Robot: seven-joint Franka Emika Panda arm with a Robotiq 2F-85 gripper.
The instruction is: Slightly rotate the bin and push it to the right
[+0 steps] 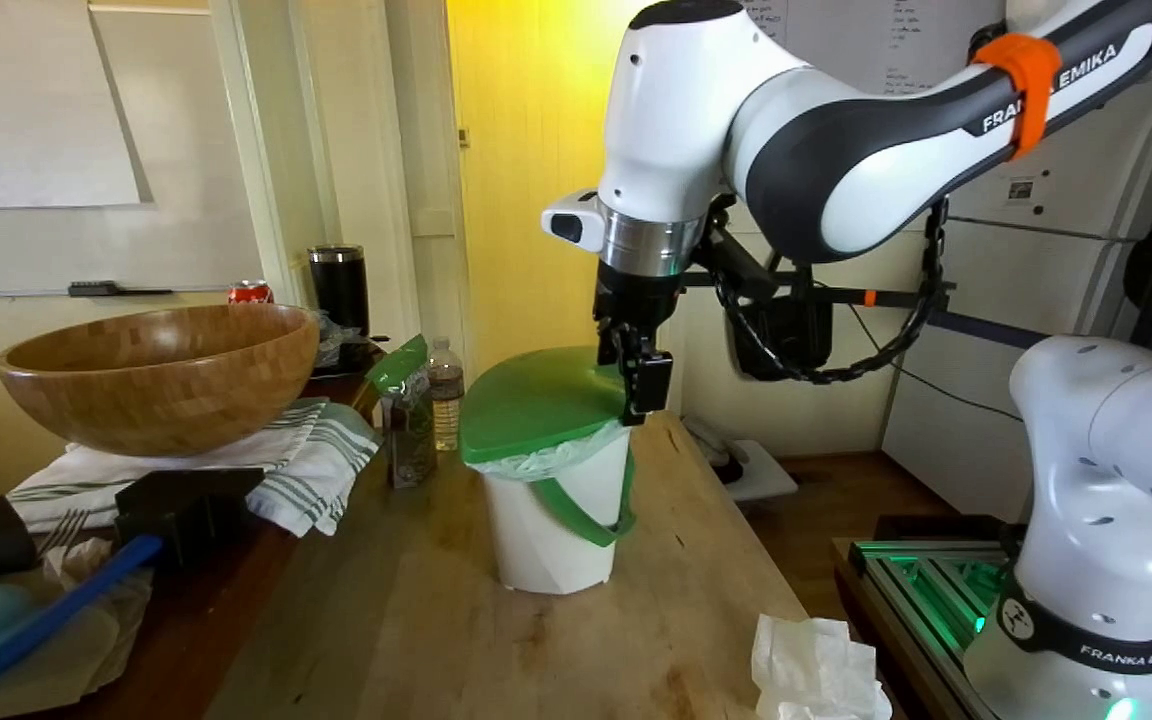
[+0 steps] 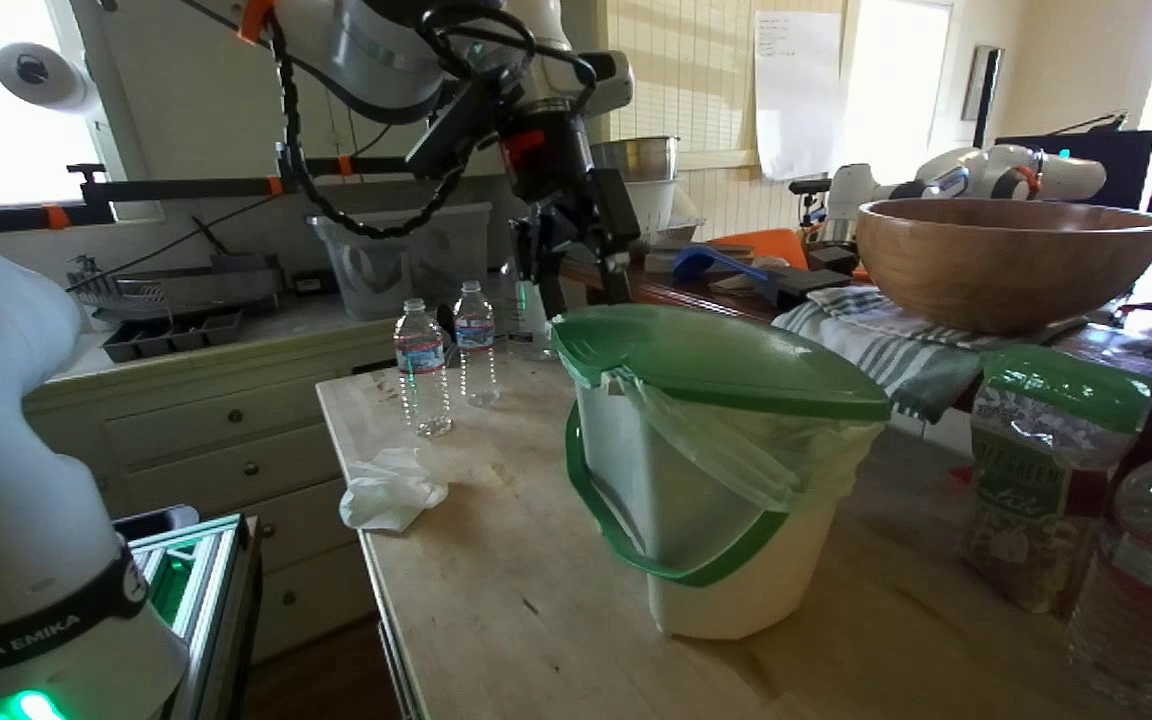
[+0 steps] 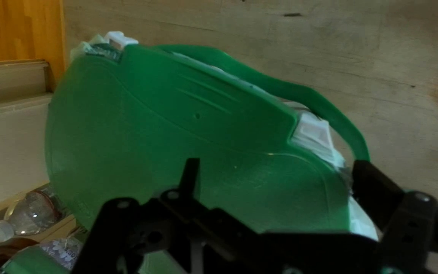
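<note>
OK so your small white tapered plastic bin [image 1: 541,535] is standing upright on the pale wooden counter [image 2: 496,620], with its rounded green plastic lid [image 2: 716,355] on top and a see-through plastic liner [image 2: 736,460] poking out under the rim. The curved green plastic handle [image 2: 696,576] hangs down along the side. Your black two-fingered tool [image 2: 586,300] points down at one edge of the lid, and it's spread wide, nothing pinched in it. In the wrist view you've got one black finger [image 3: 191,177] over the lid and the other just past its edge, near the handle. Can't really tell if either one is touching, tbh.

Near the bin, in both exterior views, you've got a green-topped plastic food bag [image 1: 408,440] next to a clear plastic water bottle [image 1: 446,395]. There's crumpled white paper [image 1: 816,665] on the counter, well apart from the bin, and in an exterior view two more clear plastic bottles [image 2: 423,370] stand near it. Your wide brown wooden bowl [image 1: 161,390] sits on a white cloth with green stripes [image 1: 311,475], off to the side of the counter.
</note>
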